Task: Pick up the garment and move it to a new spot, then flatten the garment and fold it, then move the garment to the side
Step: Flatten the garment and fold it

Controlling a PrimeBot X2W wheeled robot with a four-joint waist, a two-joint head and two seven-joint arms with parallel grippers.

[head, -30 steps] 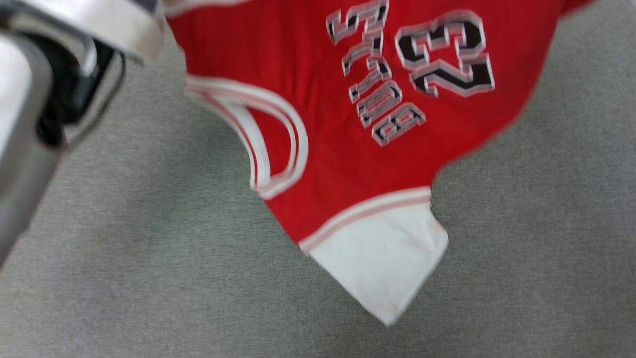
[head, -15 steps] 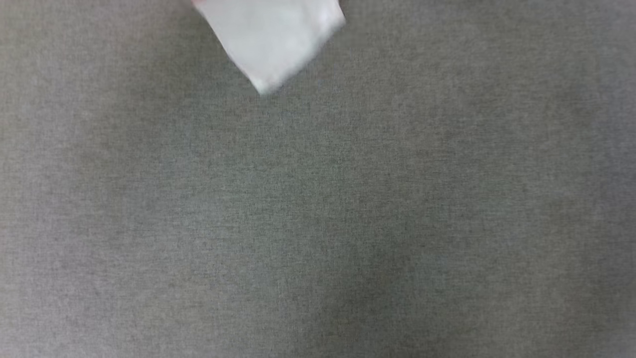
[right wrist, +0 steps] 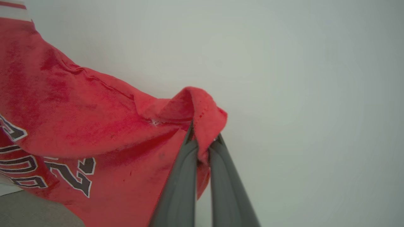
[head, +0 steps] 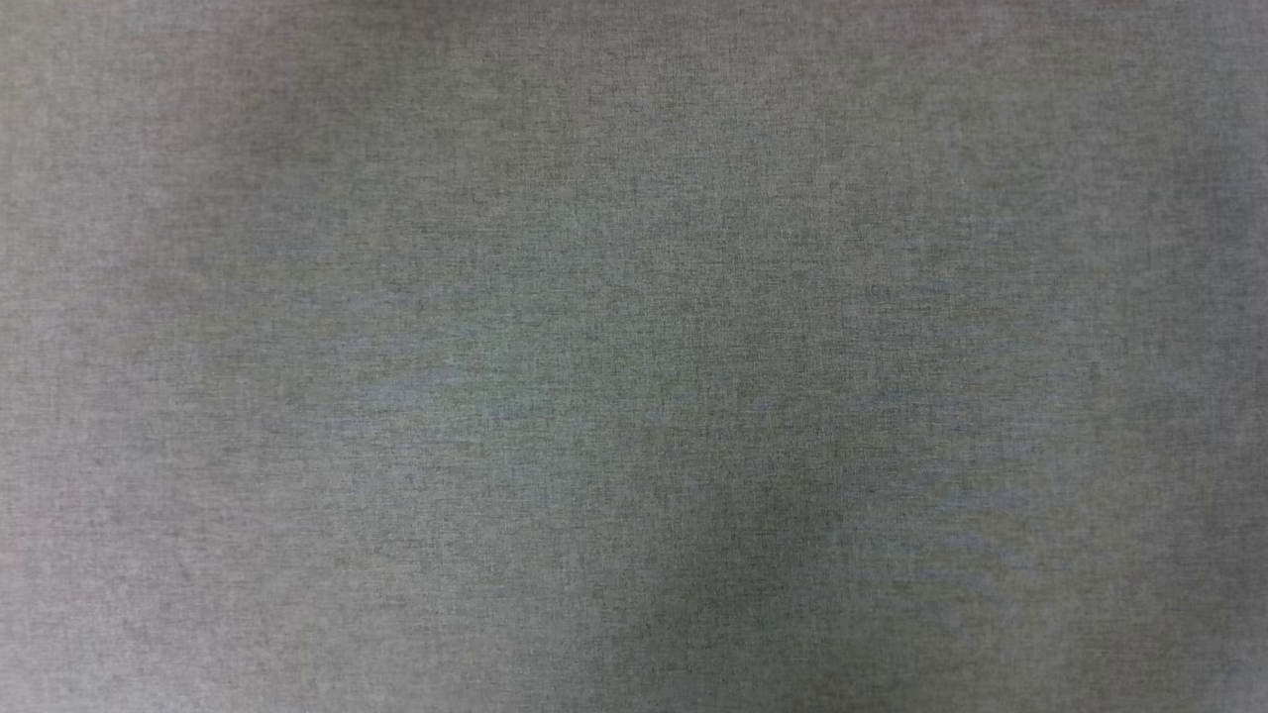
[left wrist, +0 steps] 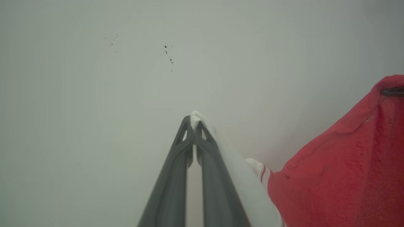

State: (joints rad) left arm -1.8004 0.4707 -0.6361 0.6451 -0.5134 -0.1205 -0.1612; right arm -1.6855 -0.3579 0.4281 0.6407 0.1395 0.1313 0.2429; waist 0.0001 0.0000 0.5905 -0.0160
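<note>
Below, the grey woven surface (head: 634, 356) spread from edge to edge in my head view, evenly textured, with softer dark shading toward its lower middle. Ahead of my left wrist stood a pale, plain wall (left wrist: 94, 94) with a few small dark specks (left wrist: 169, 55) on it. Ahead of my right wrist was the same sort of pale wall, plus a slice of the grey surface in that view's lower left corner.

My left gripper (left wrist: 193, 121) was pinched tight on the garment (left wrist: 347, 164): its two dark fingers met at the tips, with a nub of the white sleeve (left wrist: 243, 183) poking out between them. From there the sleeve ran down along the right side of the fingers to the striped trim (left wrist: 263, 172), and the red body hung off to the right of that. My right gripper (right wrist: 203, 143) was likewise clamped on the garment, on a fold of red fabric bunched over the fingertips. The rest of the red cloth sagged away to the left of those fingers, its lower part hanging in front of the grey surface; I couldn't tell whether it touched there.

On the red cloth, left of my right fingers, sat black block printing (right wrist: 72, 176) outlined in white. One figure looked like a 2, and the letters beside it at the view's left edge were too cut off to read.
</note>
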